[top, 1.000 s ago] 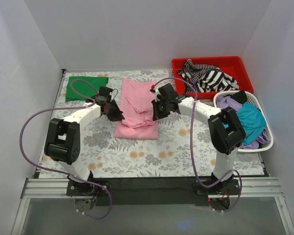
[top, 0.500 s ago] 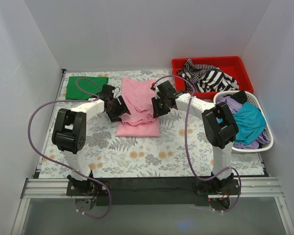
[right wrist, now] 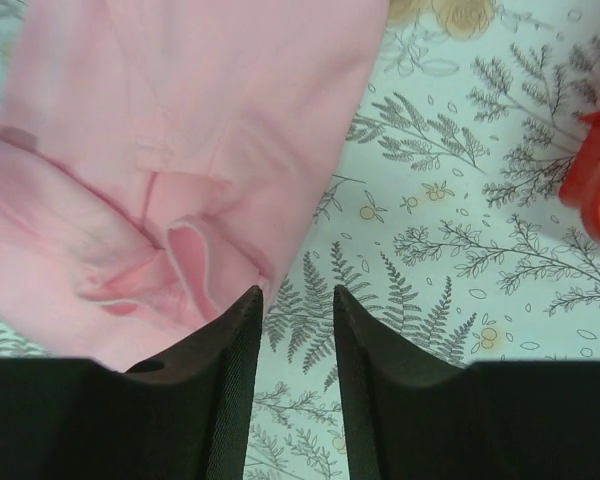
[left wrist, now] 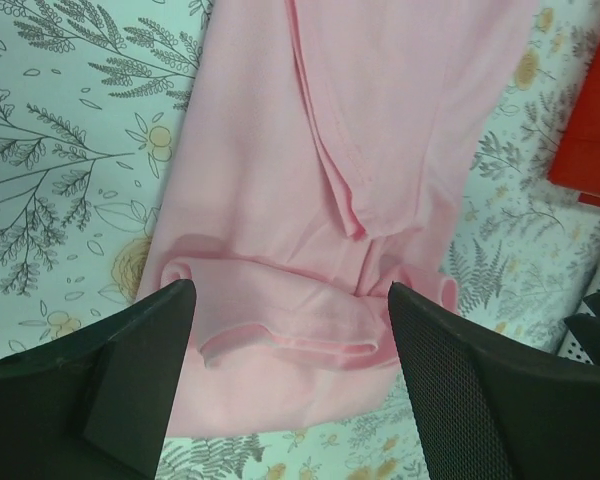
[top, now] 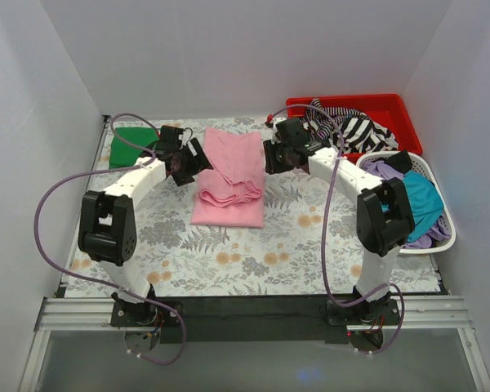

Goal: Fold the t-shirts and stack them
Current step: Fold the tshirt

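Your left gripper (left wrist: 290, 295) had opened wide and held nothing; a moment before, it was pinched shut on the pink t-shirt (top: 229, 175). Your right gripper (right wrist: 296, 295) had let go too. Its fingers stood a little apart, with only the table (right wrist: 460, 230) showing between them. Both had moved toward the far end of the shirt.

So that fold was down. The shirt lay free in the middle of the table, but lumpy across its middle, so I think it needed one more fold.

The green t-shirt (top: 129, 145) lay at the far left, with the left arm's purple cable (top: 135, 119) looping over it, which could snag. The striped t-shirt (top: 347, 126) sat in the red bin (top: 392, 104). The teal t-shirt (top: 416, 200) and the purple t-shirt (top: 380, 171) waited in the white basket (top: 447, 224).
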Motion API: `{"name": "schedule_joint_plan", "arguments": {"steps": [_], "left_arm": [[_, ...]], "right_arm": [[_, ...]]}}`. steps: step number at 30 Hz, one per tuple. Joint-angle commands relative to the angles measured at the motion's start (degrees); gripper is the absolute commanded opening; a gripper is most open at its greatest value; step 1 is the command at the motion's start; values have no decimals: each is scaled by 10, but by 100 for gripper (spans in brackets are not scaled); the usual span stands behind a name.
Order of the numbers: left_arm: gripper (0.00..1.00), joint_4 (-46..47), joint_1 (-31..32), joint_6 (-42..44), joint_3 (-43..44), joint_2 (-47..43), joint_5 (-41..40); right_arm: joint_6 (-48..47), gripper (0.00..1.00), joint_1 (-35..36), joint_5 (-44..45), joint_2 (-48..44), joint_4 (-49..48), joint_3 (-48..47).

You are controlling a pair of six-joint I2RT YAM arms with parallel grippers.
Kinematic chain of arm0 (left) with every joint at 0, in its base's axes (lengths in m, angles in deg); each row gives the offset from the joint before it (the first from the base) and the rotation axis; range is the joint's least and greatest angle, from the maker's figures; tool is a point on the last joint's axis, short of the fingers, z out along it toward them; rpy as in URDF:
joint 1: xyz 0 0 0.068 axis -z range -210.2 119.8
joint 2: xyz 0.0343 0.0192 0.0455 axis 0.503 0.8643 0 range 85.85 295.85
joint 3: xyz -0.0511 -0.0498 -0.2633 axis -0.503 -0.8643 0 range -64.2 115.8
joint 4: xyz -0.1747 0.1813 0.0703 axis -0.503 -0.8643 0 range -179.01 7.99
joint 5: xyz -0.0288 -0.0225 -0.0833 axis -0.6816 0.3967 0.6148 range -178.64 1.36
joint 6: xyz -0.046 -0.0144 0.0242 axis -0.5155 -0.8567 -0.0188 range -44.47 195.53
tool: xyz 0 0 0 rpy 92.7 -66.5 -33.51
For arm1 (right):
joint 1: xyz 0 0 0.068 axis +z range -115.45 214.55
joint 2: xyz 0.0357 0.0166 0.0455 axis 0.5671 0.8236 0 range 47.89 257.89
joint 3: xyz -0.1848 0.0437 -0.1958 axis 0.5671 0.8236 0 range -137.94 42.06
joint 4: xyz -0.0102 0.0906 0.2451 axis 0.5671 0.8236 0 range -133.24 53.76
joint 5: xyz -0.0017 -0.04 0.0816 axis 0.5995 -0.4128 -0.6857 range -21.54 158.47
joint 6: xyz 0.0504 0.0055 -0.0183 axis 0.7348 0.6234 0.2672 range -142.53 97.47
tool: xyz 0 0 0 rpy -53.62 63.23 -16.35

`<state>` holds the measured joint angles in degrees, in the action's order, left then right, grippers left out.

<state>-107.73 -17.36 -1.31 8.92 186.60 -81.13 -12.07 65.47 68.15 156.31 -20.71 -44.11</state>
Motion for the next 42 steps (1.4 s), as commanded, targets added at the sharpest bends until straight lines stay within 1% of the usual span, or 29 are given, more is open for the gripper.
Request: {"name": "schedule_joint_plan", "arguments": {"steps": [1, 2, 4, 9, 13, 16, 21, 30, 38, 42], "left_arm": [[77, -5, -4, 12, -16, -71, 21], [77, -5, -4, 16, -30, -77, 35], [77, -7, -3, 23, -46, -87, 80], [76, 1, 0, 17, -125, -104, 124], [76, 24, 0, 6, -166, -116, 143], [76, 35, 0, -2, -180, -115, 150], [76, 44, 0, -1, -167, -87, 143], [75, 61, 0, -10, -114, -33, 150], [75, 79, 0, -14, -81, 20, 138], [75, 79, 0, -11, -53, 41, 120]], "right_arm": [[0, 42, -1, -48, -60, -16, 20], [13, 42, -1, -89, -65, -16, 29], [25, 42, 1, -134, -68, -20, 60], [38, 42, 30, -147, -73, -31, 108], [46, 42, 44, -148, -78, -42, 137], [49, 42, 56, -152, -76, -43, 140], [54, 42, 63, -152, -55, -54, 138], [47, 42, 63, -147, 7, -57, 94], [28, 43, 63, -115, 63, -49, 16], [19, 43, 55, -101, 92, -24, -39]]}}
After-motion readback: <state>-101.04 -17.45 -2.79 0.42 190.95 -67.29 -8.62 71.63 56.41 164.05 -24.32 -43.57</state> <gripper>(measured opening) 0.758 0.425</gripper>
